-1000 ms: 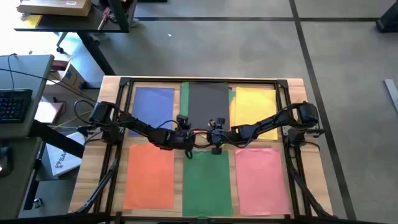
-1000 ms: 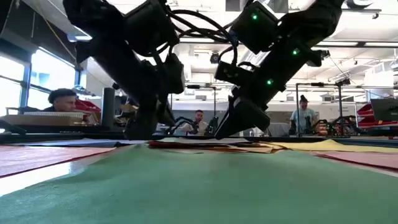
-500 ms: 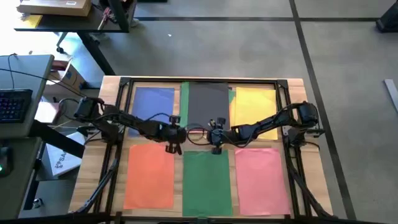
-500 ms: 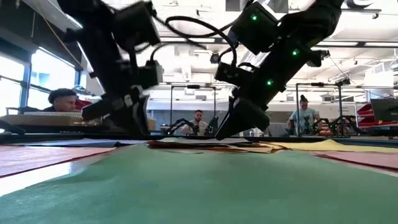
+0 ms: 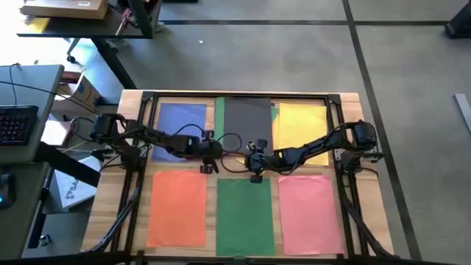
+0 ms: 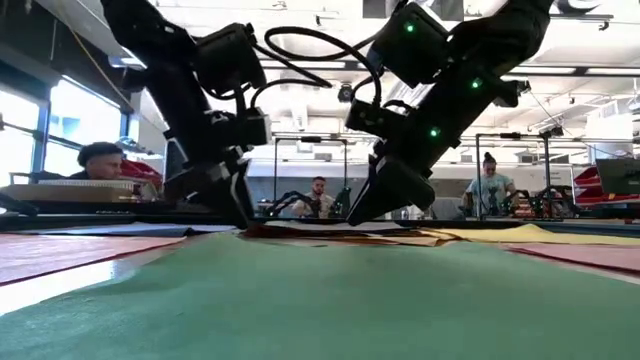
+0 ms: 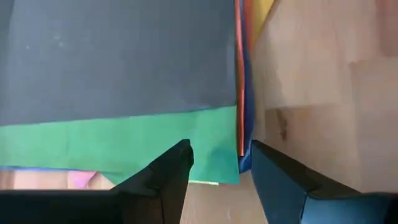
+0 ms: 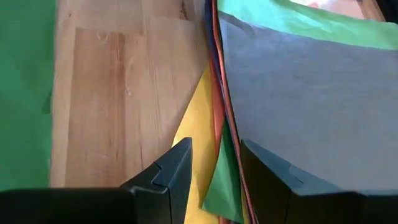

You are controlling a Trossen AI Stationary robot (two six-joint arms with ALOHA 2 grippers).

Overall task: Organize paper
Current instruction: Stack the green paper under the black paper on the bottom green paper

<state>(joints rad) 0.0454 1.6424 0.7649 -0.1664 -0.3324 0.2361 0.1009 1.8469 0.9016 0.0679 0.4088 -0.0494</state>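
Observation:
A mixed stack of paper (image 5: 246,121), dark grey on top with green, orange, blue and yellow edges showing, lies flat at the table's far middle. Single-colour sheets lie around it: blue (image 5: 182,121), yellow (image 5: 302,121), orange (image 5: 178,206), green (image 5: 246,217) and pink (image 5: 309,210). My left gripper (image 5: 208,166) is open at the stack's near left corner, and a green corner (image 7: 217,165) lies between its fingers. My right gripper (image 5: 255,175) is open at the stack's near edge, over protruding yellow (image 8: 193,146) and green (image 8: 222,177) sheet edges. My left gripper slants down at the stack's near left corner (image 7: 239,158); I cannot tell whether its fingertips touch the paper. My right gripper slants down onto the stack's near edge (image 8: 214,134); whether its fingers (image 8: 177,165) rest on the sheets cannot be told.
A black metal frame (image 5: 235,96) runs around the table's far and side edges. Bare wood (image 8: 118,93) shows between the stack and the green sheet. Cables (image 5: 232,158) hang between the two arms. People sit at desks beyond the table (image 6: 100,160).
My left gripper left the stack's near edge, swung toward the table's left with its fingers tipped up level, then came back down a little farther left and toward the far edge, at the stack's corner. The right arm and the paper stayed still.

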